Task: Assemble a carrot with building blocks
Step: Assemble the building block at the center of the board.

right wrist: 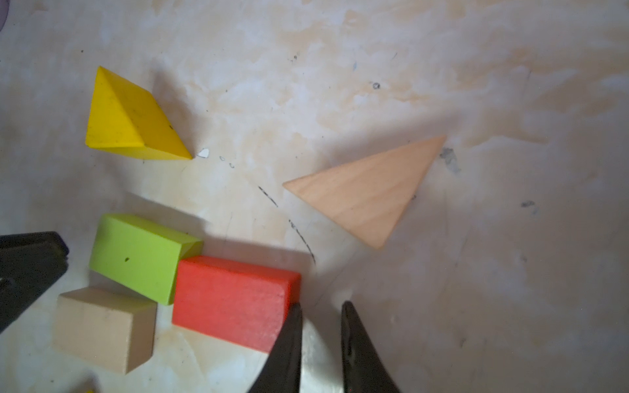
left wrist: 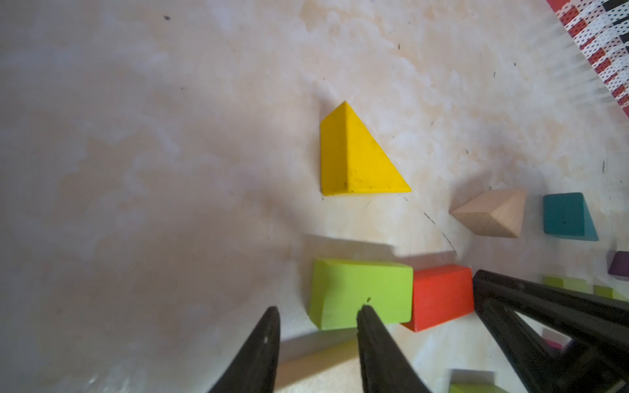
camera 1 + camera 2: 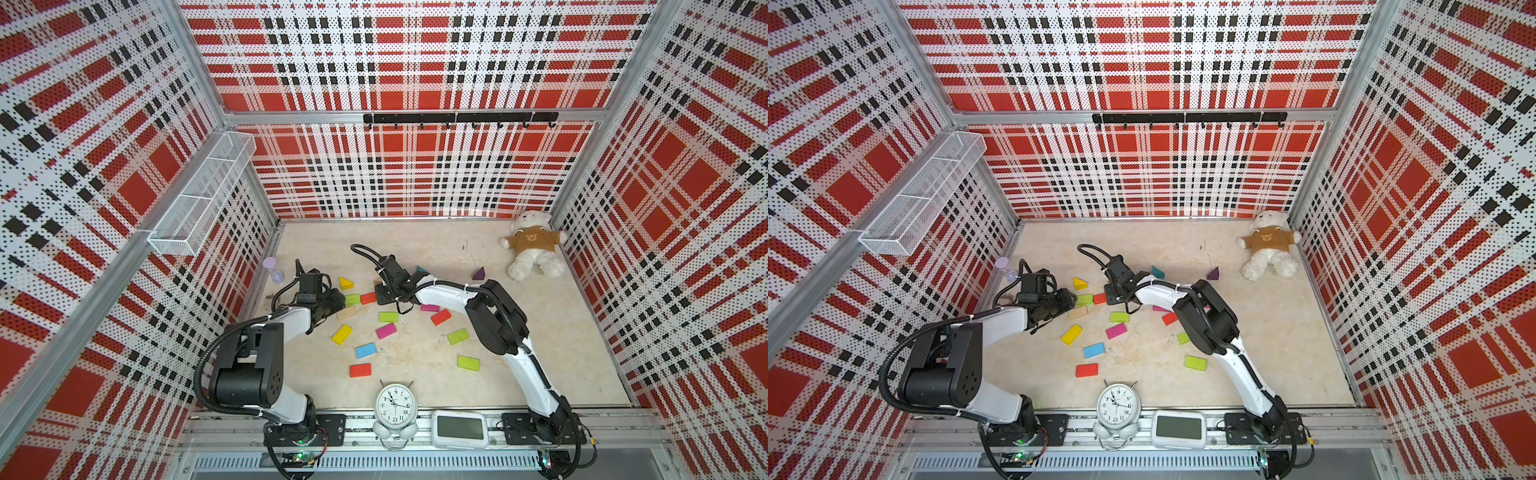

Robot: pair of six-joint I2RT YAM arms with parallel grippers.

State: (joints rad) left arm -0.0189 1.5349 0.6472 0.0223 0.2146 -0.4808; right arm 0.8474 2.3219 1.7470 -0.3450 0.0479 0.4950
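Blocks (image 3: 386, 331) dot the tabletop (image 3: 491, 371), lime (image 2: 357, 289) touching red (image 1: 231, 299) between the released left end effector (image 2: 318, 308) and part-open, empty right end effector (image 1: 321, 304); light, stiff, slick wood, probably best pinched across narrow sides.

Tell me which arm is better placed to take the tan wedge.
Right. The right gripper hangs beside the red block, and the tan wedge lies just ahead of it. The left gripper is at the lime block, farther off.

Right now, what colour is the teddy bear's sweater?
The sweater is brown, clearest in a top view.
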